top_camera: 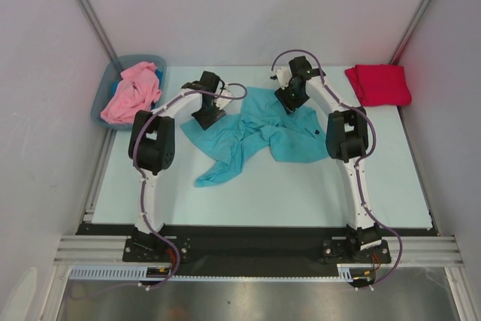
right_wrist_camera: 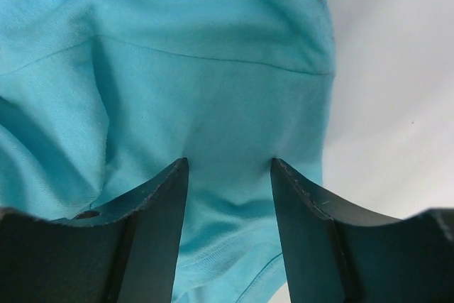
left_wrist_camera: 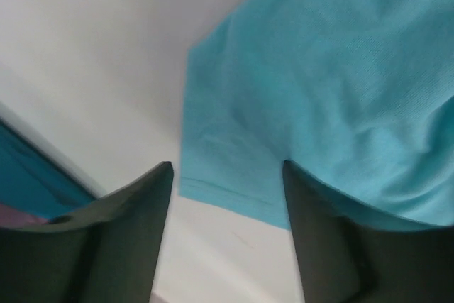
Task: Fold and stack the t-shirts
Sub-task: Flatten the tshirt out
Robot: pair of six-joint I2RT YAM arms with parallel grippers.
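The teal t-shirt point(top_camera: 255, 134) lies crumpled and spread at the middle of the table point(top_camera: 391, 186), one tail trailing toward 7 o'clock. At its 10 o'clock edge the left gripper point(top_camera: 207, 116) is down over a hem corner, jaws spread, the cloth's edge lying between them and under the right-hand finger point(left_wrist_camera: 326, 239). At the shirt's 1 o'clock edge the right gripper point(top_camera: 290, 101) sits over wrinkled cloth with jaws apart, fabric filling the gap; no fold is clearly nipped. Both forearms arch over the shirt's sides and hide parts of it. At 2 o'clock, well apart, the red t-shirt point(top_camera: 378, 84) lies folded in the far corner. At 10 o'clock the pink t-shirt point(top_camera: 131, 94) is heaped in a grey-blue bin point(top_camera: 143, 59).
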